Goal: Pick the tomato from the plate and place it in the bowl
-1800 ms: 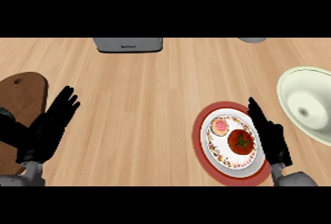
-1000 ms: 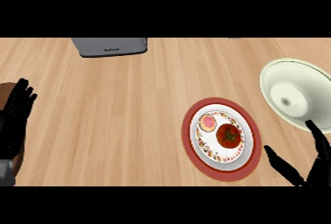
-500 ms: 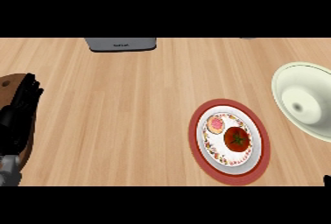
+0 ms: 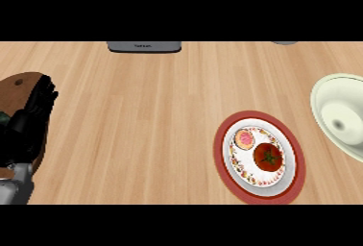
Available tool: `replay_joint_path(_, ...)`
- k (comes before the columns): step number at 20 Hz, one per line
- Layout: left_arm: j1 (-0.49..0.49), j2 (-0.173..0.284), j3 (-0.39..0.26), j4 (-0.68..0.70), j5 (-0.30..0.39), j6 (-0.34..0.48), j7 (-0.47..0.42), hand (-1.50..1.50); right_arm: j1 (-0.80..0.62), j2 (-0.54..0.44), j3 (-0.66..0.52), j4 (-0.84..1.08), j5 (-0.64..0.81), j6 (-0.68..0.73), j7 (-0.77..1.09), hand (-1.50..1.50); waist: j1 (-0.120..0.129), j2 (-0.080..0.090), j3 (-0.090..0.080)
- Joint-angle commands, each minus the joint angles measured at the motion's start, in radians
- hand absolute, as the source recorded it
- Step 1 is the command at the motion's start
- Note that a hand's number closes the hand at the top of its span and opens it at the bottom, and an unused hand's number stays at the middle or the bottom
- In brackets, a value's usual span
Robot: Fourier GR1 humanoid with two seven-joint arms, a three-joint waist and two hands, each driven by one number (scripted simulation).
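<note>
A red tomato [image 4: 268, 157] with a green stem lies on a white plate with a red rim [image 4: 223, 144], at the lower right of the head view. A small pink round item [image 4: 245, 139] sits on the same plate, just up and left of the tomato. The pale cream bowl [image 4: 327, 98] stands at the right edge, partly cut off. My left hand [image 4: 27, 126] rests open at the left edge, fingers up, far from the plate. My right hand shows nowhere in the view.
A dark brown wooden board [image 4: 21, 85] lies under my left hand at the left edge. A grey appliance [image 4: 144, 46] stands at the back edge of the wooden counter, and a small grey object [image 4: 285, 43] shows at the back right.
My right hand has drawn back from beside the plate and left the view at the lower right. The view has shifted, so the plate and bowl sit slightly differently. The tomato stays on the plate.
</note>
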Motion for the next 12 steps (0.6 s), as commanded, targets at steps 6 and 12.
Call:
replay_joint_path(6, -0.051, -0.016, -0.006, 0.024, -0.019, -0.010, 0.012, 0.00, -0.285, 0.054, 0.019, -0.067, 0.038, 0.626, 0.329, -1.50, 0.027, 0.000, 0.003)
replay_joint_path(12, -0.039, -0.044, 0.015, 0.110, -0.030, -0.030, -0.068, 0.00, -0.568, 0.056, -0.104, 0.056, -0.172, 0.879, 0.460, -1.50, 0.009, -0.004, 0.005)
